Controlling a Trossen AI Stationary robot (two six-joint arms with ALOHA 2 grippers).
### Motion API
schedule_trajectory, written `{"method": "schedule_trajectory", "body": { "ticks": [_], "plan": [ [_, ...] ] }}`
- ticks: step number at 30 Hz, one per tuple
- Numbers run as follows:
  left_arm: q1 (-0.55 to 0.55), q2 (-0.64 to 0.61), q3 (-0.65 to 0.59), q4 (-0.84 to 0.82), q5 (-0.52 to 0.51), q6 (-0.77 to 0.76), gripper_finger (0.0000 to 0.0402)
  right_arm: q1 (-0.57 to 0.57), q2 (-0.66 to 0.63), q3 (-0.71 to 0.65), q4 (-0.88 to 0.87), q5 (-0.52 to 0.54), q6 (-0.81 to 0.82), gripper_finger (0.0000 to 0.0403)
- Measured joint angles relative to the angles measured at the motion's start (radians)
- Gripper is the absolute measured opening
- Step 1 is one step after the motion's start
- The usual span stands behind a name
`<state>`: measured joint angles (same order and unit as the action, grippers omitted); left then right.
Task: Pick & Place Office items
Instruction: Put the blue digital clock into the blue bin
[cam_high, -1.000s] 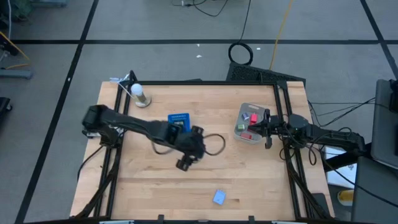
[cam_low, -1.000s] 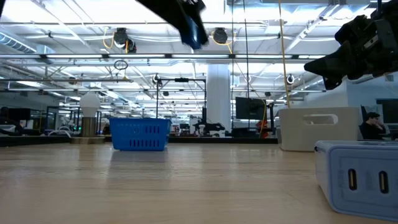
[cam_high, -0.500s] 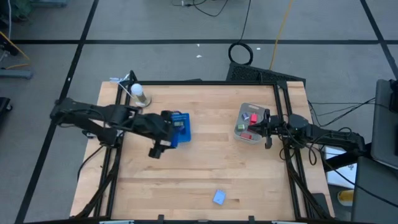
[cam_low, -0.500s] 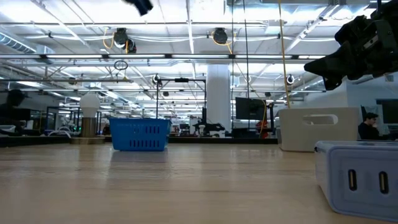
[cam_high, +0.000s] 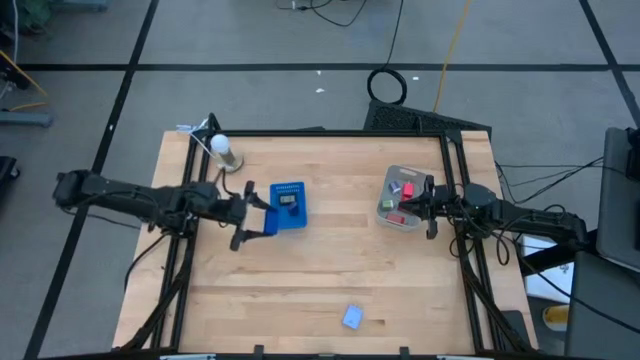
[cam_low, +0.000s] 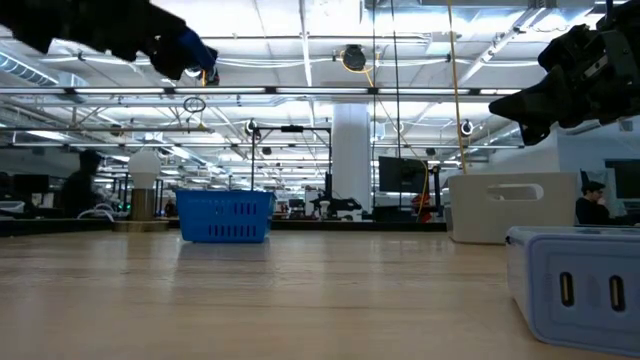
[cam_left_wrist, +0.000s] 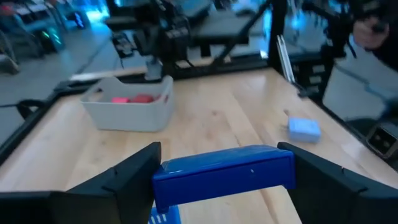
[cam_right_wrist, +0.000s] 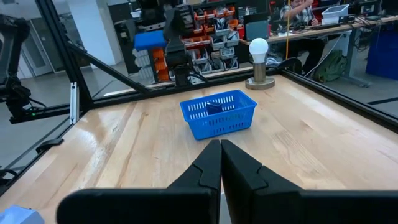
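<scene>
High view straight down, low view table-level, both sharing blue basket (cam_high: 289, 207).

Bare table (cam_high: 330, 270) between blue basket (cam_high: 289, 206) and grey bin (cam_high: 400, 200).

The left gripper (cam_left_wrist: 224, 177) clamps a blue rectangular piece (cam_left_wrist: 224, 175) between its two dark fingers (cam_left_wrist: 127, 174) above the wooden table (cam_left_wrist: 230, 112), where a grey bin (cam_left_wrist: 127, 111) with pink and red pieces (cam_left_wrist: 130, 99) and a light blue block (cam_left_wrist: 304, 129) sit.
</scene>
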<state>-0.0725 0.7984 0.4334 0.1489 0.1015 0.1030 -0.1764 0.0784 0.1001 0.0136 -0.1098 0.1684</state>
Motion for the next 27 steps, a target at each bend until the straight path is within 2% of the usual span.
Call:
{"method": "schedule_trajectory", "body": {
  "ticks": [5,11,14,17,21,27],
  "plan": [
    [0.03,-0.069,-0.152,0.199,0.007,-0.028,0.029,0.0,0.0,0.0,0.001,0.0,0.0,0.0002],
    [0.053,-0.087,-0.304,0.442,0.014,-0.05,0.0323,0.0,0.0,0.0,0.002,0.0,0.0,0.0002],
    [0.062,-0.087,-0.344,0.513,0.014,-0.059,0.0312,0.0,0.0,0.0,0.003,0.0,0.0,0.0002],
    [0.075,-0.086,-0.354,0.528,0.003,-0.084,0.029,0.0,0.0,0.0,0.003,0.0,0.0,0.0002],
    [0.101,-0.086,-0.322,0.49,-0.042,-0.17,0.0289,0.0,0.0,0.0,0.003,0.0,0.003,0.0002],
    [0.154,-0.064,-0.168,0.236,-0.066,-0.257,0.0319,0.0,0.0,0.0,0.004,0.001,0.003,0.0002]
  ]
}}
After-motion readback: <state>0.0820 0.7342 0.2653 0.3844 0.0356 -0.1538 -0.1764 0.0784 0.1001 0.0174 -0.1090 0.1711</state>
